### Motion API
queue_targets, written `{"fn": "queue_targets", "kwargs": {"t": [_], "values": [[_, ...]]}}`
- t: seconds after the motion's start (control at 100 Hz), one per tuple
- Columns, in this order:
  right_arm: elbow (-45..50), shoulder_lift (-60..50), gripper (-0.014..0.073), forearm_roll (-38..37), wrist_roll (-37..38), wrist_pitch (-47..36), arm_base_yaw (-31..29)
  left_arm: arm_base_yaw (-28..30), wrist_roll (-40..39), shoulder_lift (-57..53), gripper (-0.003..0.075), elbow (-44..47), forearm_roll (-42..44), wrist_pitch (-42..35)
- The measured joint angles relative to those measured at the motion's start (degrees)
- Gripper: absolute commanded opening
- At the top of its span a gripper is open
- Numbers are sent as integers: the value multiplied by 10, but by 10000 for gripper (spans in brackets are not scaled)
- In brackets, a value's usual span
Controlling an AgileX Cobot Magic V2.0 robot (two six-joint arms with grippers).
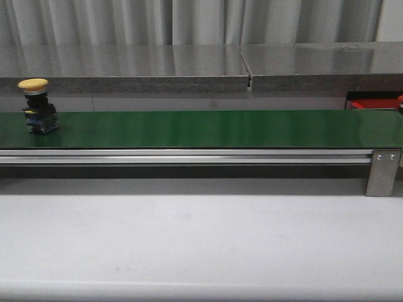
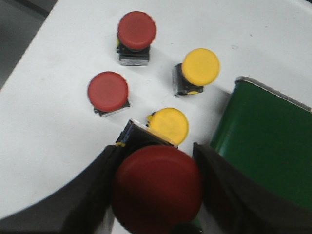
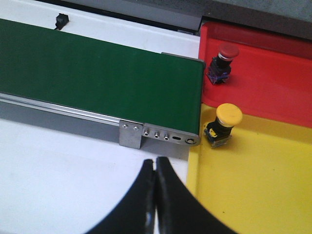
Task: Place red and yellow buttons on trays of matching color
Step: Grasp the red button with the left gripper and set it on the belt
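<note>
The left hand (image 2: pixel 158 195) is clamped on a red mushroom-capped push button (image 2: pixel 157 187), presumably bound for the green belt (image 2: pixel 265 141) just beside it.

The belt (image 1: pixel 208 129) looks smooth and slightly glossy, edged by a brushed metal rail (image 1: pixel 182 157). The red tray (image 3: pixel 273 83) and yellow tray (image 3: pixel 253 185) seem matt plastic (button caps alike); the surface (image 1: pixel 201 245) is matt white.
</note>
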Motion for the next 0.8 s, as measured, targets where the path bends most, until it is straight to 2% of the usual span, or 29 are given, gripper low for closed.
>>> {"fn": "queue_targets", "kwargs": {"t": [0.34, 0.8], "values": [[0, 0, -118, 0, 0, 0, 0, -80, 4, 3, 230, 0, -3, 6], [0, 0, -118, 0, 0, 0, 0, -108, 5, 38, 232, 0, -6, 14]]}}
